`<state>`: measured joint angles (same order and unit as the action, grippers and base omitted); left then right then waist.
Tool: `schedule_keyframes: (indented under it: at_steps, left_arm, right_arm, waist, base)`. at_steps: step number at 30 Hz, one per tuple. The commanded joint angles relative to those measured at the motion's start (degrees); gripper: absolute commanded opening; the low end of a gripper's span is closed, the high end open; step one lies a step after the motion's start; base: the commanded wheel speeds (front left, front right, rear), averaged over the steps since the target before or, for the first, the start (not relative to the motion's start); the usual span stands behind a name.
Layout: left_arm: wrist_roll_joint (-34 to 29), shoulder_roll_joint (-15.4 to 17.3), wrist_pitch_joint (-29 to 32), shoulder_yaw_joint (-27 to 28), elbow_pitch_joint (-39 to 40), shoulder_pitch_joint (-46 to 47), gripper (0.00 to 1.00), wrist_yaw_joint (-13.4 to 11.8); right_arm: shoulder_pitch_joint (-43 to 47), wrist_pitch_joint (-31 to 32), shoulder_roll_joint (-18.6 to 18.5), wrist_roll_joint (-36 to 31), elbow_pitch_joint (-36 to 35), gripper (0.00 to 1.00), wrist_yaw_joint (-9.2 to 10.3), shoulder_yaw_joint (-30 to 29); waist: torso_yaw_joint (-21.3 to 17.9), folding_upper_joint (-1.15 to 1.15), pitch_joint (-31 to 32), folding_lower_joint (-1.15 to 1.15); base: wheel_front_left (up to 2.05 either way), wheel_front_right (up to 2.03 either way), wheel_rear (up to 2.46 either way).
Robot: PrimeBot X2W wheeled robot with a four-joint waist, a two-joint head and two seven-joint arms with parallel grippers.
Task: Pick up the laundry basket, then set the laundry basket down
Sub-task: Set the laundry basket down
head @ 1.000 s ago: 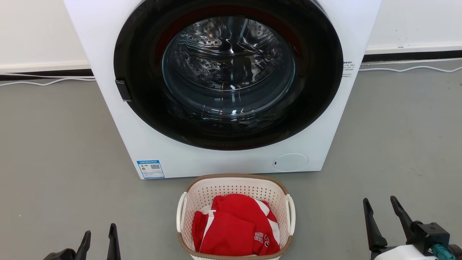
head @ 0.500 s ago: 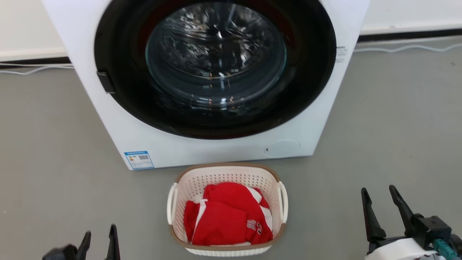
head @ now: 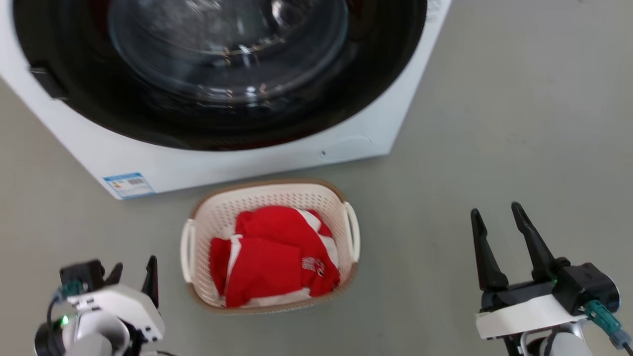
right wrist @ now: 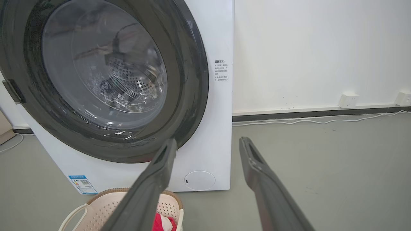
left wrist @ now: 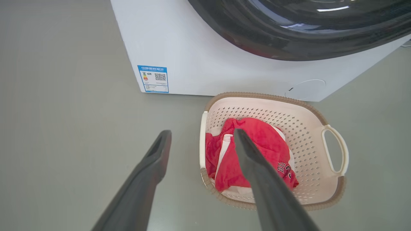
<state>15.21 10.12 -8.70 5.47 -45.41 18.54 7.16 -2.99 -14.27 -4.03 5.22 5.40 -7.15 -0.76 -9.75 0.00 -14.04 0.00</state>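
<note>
The left gripper (head: 134, 272) sits at the lower left of the head view, fingers spread and empty, near the left loop handle (head: 186, 249) but clear of it. The laundry basket (head: 269, 197) rests on the grey floor (head: 494, 123) just in front of the washing machine (head: 247, 165), with a red garment (head: 277, 257) inside. The right gripper (head: 496, 211), fingers likewise parted and empty, is well apart from the right loop handle (head: 352, 232). The step in hand appears to be the approach: bring each gripper to its own handle, close on both loops together, then lift evenly so the basket stays level.
</note>
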Motion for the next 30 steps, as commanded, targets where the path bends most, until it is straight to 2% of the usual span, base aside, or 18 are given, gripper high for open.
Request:
schedule_keyframes:
  at_steps: [1,10,16,21,30]
  left_arm:
    - [0.16,1.96,-0.23,1.41,0.55,2.37,1.0,0.26]
    - [-0.23,6.21,4.73,0.3,-10.63,12.94,1.0,-0.1]
    - [-0.53,8.61,6.09,-0.05,-16.03,17.53,1.0,-1.25]
    - [-1.61,10.09,6.66,-1.32,-18.7,21.07,1.0,-2.18]
    - [-2.95,10.44,6.11,-3.8,-21.47,26.43,1.0,-2.41]
  right_arm:
    - [-1.78,-0.73,-0.13,0.51,-1.78,1.0,-0.34,1.68]
    - [-4.37,-0.73,0.87,2.08,-5.74,1.0,-0.34,5.56]
    - [-5.68,-0.73,1.1,3.52,-9.47,1.0,-0.34,7.41]
    - [-6.53,-0.73,1.13,4.57,-12.99,1.0,-0.34,8.19]
    - [-8.18,-0.73,1.14,4.82,-14.17,1.0,-0.34,8.53]
  waist:
    - [-2.93,0.0,-3.3,0.0]
    - [-7.62,0.0,-12.06,0.0]
    - [-9.73,0.0,-16.8,0.0]
    - [-9.85,0.0,-20.33,0.0]
    - [-8.68,0.0,-24.57,0.0]
  base:
    - [0.0,0.0,0.0]
    - [0.0,0.0,0.0]
    - [0.0,0.0,0.0]
    - [0.0,0.0,0.0]
    - [0.0,0.0,0.0]
